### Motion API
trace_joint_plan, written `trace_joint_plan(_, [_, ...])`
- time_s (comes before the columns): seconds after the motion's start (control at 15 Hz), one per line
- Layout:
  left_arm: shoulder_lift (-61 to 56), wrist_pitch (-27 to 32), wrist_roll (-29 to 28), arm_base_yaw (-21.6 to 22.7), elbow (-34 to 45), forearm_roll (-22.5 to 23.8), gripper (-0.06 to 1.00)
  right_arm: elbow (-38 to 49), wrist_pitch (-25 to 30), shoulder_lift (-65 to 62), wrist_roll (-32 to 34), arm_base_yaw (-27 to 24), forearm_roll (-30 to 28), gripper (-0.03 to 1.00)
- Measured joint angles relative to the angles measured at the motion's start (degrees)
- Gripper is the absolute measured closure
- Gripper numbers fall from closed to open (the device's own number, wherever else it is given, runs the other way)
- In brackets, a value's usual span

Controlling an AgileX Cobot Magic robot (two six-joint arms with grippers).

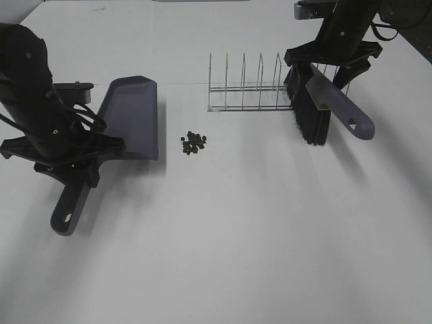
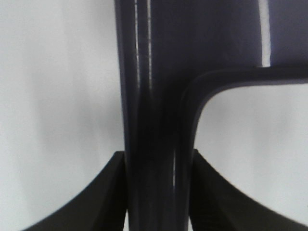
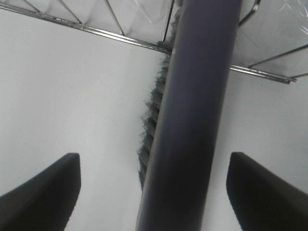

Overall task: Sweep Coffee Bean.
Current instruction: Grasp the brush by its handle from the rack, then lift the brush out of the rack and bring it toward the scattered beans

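Lower left, our left pincer (image 1: 81, 169) clamps the purple-grey plastic dustpan (image 1: 131, 118) by its handle, tiny dark coffee beans (image 1: 194, 142) heaped mid-frame on our white desk (image 1: 256, 236), upper right, our right pincer (image 1: 331, 64) open astride the black-bristled grey-handled brush (image 1: 337, 104)

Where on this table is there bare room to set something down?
The table is bare across its near side, in front of dustpan, coffee beans and brush, and between beans and brush. It's crowded around the wire rack and between dustpan and beans.
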Motion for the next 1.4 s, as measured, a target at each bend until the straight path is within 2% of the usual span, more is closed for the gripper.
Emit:
trace_joint_plan(0.33, [0.0, 0.0, 0.06, 0.0, 0.0, 0.0, 0.6, 0.0, -1.43, 2.23, 0.0, 0.0, -3.09, 0.29])
trace_joint_plan(0.6, [0.0, 0.0, 0.06, 0.0, 0.0, 0.0, 0.6, 0.0, -1.78, 2.52, 0.0, 0.0, -3.55, 0.45])
trace_joint_plan(0.73, [0.0, 0.0, 0.06, 0.0, 0.0, 0.0, 0.6, 0.0, -1.15, 2.52, 0.4, 0.0, -3.84, 0.63])
trace_joint_plan(1.4, [0.0, 0.06, 0.06, 0.0, 0.0, 0.0, 0.6, 0.0, 0.8, -0.4, 1.95, -0.23, -4.18, 0.65])
